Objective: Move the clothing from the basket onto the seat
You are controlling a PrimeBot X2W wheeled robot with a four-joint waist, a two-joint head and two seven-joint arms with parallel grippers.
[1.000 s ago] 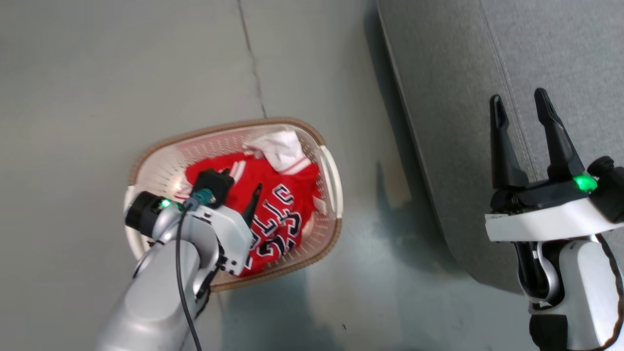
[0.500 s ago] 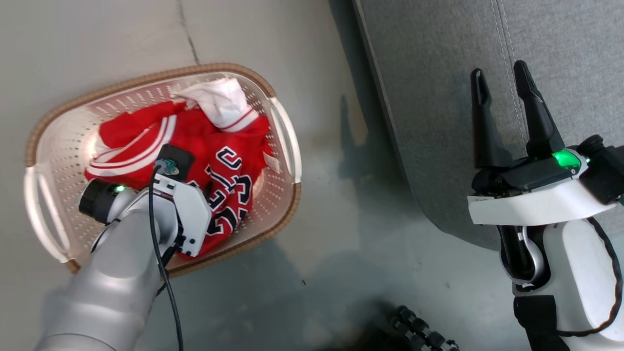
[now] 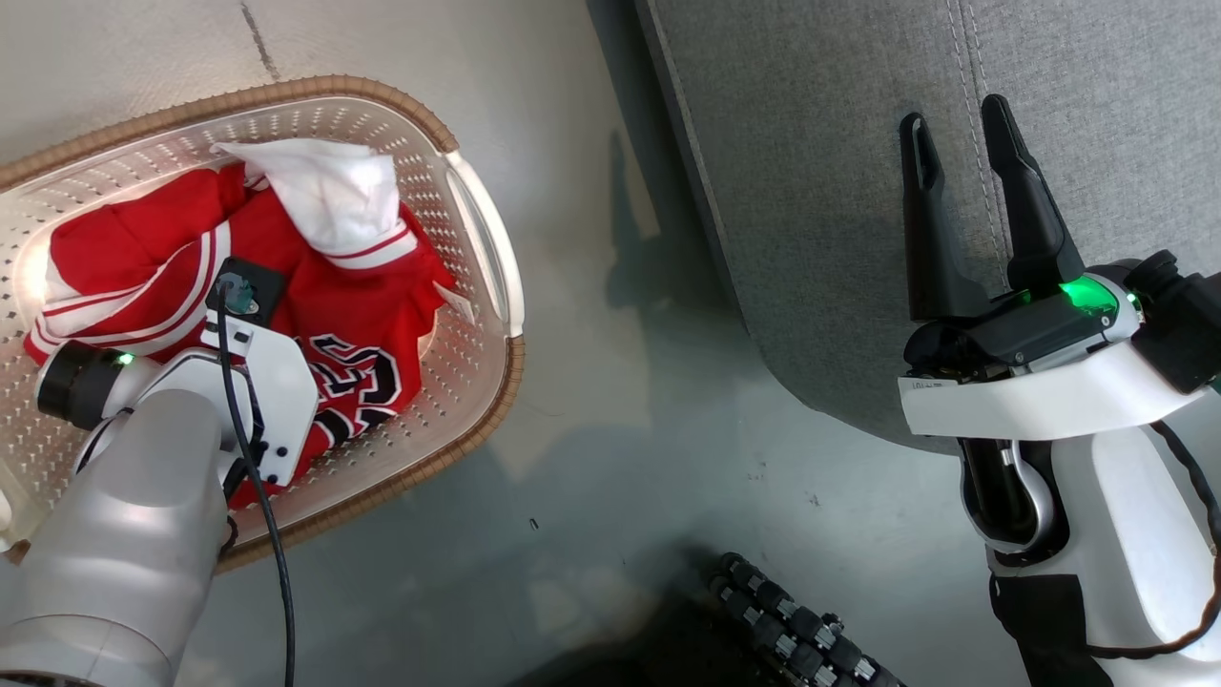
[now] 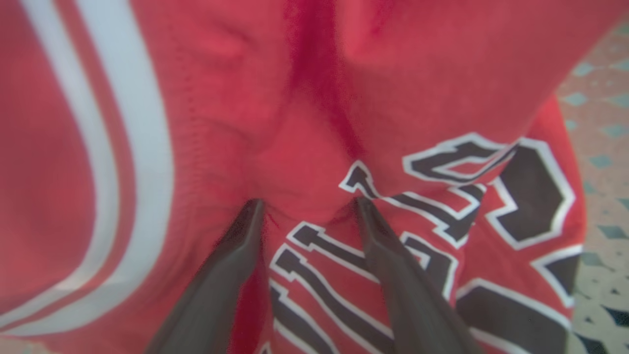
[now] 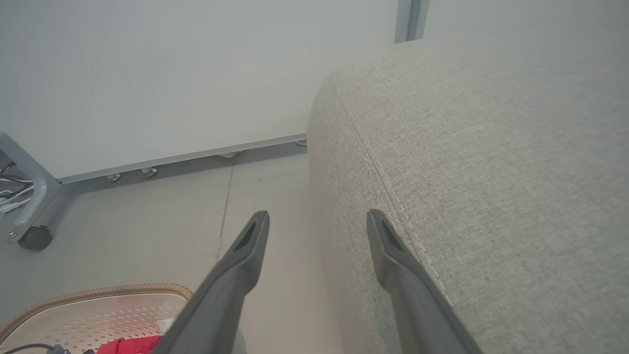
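The red clothing (image 3: 353, 277) with black-and-white lettering lies bunched in the cream basket (image 3: 458, 315), a white fold (image 3: 329, 196) on top. My left wrist (image 3: 258, 382) reaches down into the basket and covers its own fingers in the head view. In the left wrist view my left gripper (image 4: 308, 204) is open, both fingertips pressed into the red clothing (image 4: 304, 123), a hump of cloth bulging between them. My right gripper (image 3: 954, 114) stands open and empty over the near edge of the grey seat (image 3: 811, 191); its wrist view shows the seat (image 5: 491, 172) and the basket rim (image 5: 98, 290).
Bare grey floor (image 3: 610, 401) separates the basket from the seat. A black wheel with small rollers shows at the bottom edge. In the right wrist view a white wall panel (image 5: 172, 73) stands behind, and a caster wheel (image 5: 34, 238) at the far left.
The head camera has swung, so the basket now sits further left and higher. My left gripper has sunk into the clothing, its fingers now hidden under the wrist. The right gripper stays open.
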